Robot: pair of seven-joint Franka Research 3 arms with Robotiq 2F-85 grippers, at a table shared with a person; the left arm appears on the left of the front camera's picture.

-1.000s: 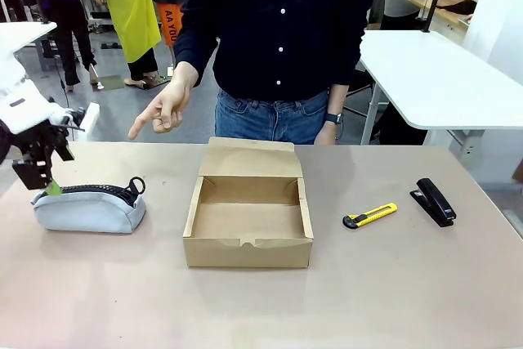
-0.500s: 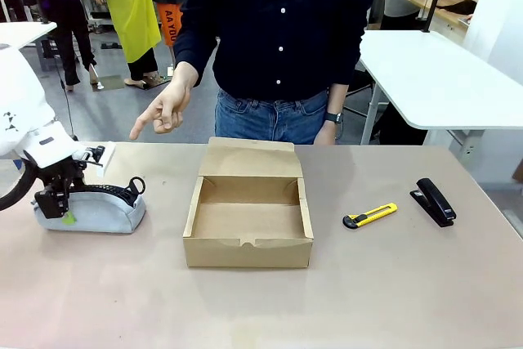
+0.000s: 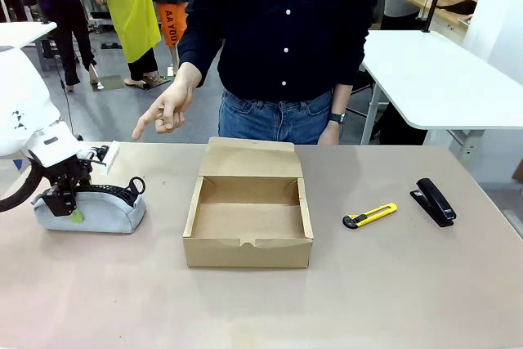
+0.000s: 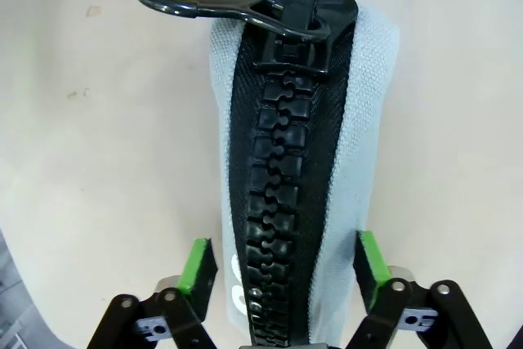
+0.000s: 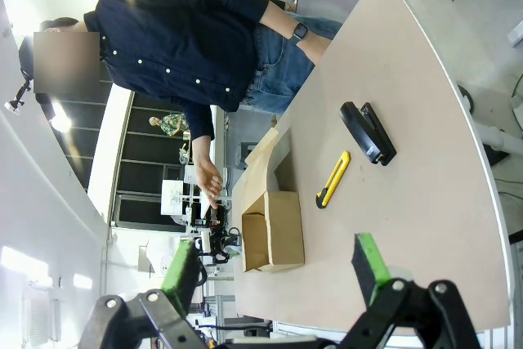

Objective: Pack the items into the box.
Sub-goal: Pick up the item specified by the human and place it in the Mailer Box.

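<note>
The table (image 3: pixel 261 308) is bare along its whole near edge and between box (image 3: pixel 248 222) and knife (image 3: pixel 369 216), while the pouch (image 3: pixel 102 212) sits by the left edge, the stapler (image 3: pixel 433 200) by the right, and a person's hand (image 3: pixel 166 109) hangs above the far edge.

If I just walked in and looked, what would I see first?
First, the left gripper is down on the grey pouch at the left end of the table, with a green pad on each side of it. A person's hand points down toward that end from the far side. In the middle sits an open brown box, empty, with a yellow knife and a black stapler to its right.
</note>
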